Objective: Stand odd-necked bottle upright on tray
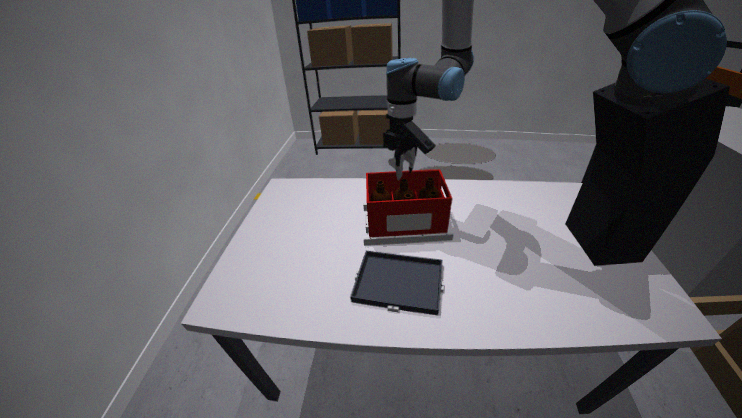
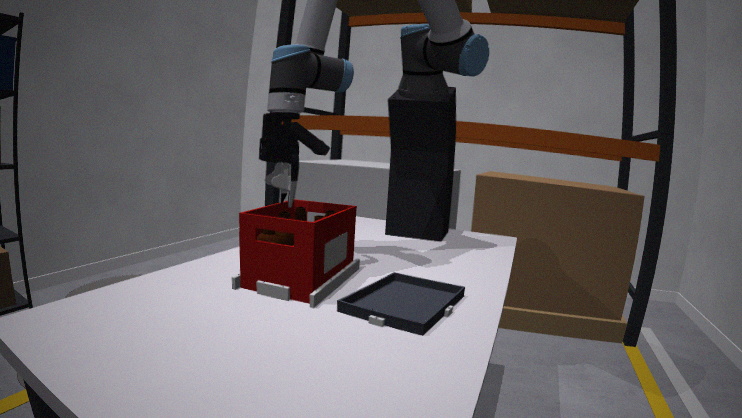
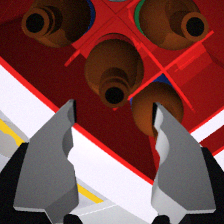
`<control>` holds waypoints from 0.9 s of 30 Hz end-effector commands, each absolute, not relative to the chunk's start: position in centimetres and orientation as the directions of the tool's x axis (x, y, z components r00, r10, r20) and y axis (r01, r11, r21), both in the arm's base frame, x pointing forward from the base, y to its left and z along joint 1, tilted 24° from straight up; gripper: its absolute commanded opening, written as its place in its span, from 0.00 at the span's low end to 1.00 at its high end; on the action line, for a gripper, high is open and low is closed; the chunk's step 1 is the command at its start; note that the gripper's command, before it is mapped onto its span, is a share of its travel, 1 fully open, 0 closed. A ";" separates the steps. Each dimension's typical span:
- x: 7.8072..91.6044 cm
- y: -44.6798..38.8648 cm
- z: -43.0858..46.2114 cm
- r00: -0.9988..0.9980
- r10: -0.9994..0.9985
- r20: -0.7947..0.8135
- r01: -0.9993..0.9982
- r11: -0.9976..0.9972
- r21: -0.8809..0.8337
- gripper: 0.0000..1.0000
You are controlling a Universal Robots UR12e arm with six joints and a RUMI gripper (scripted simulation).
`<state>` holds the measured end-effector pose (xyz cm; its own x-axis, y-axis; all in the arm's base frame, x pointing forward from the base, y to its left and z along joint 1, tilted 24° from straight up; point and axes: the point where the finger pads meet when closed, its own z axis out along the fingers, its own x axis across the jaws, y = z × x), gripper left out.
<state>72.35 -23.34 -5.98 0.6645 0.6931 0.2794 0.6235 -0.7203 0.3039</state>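
A red crate stands on the white table and holds brown bottles upright in its cells. In the wrist view I see the middle bottle, one at upper left, one at upper right and one partly behind my right finger. Three bottle tops show in the top view. My gripper hangs just above the crate, over the middle bottle. It is open, with nothing between the fingers. The dark tray lies empty in front of the crate.
Grey stop bars lie against the crate's base. The robot's black pedestal stands at the table's far right. A cardboard box and shelving stand beyond the table.
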 end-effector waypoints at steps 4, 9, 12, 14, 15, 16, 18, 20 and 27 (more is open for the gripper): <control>71.2 -23.3 -3.4 0.664 0.693 0.280 0.623 -0.720 0.305 0.38; 70.8 -23.3 -2.4 0.664 0.693 0.280 0.623 -0.720 0.305 0.38; 70.7 -23.3 -2.2 0.664 0.693 0.280 0.623 -0.720 0.305 0.38; 70.6 -23.2 -2.0 0.664 0.693 0.280 0.623 -0.720 0.305 0.38; 70.6 -23.2 -1.9 0.664 0.693 0.280 0.623 -0.720 0.305 0.38; 70.5 -23.2 -1.9 0.664 0.693 0.280 0.623 -0.720 0.305 0.38; 70.5 -23.2 -1.8 0.664 0.693 0.280 0.623 -0.720 0.305 0.38; 70.5 -23.2 -1.8 0.664 0.693 0.280 0.623 -0.720 0.305 0.38; 70.5 -23.2 -1.8 0.664 0.693 0.280 0.623 -0.720 0.305 0.00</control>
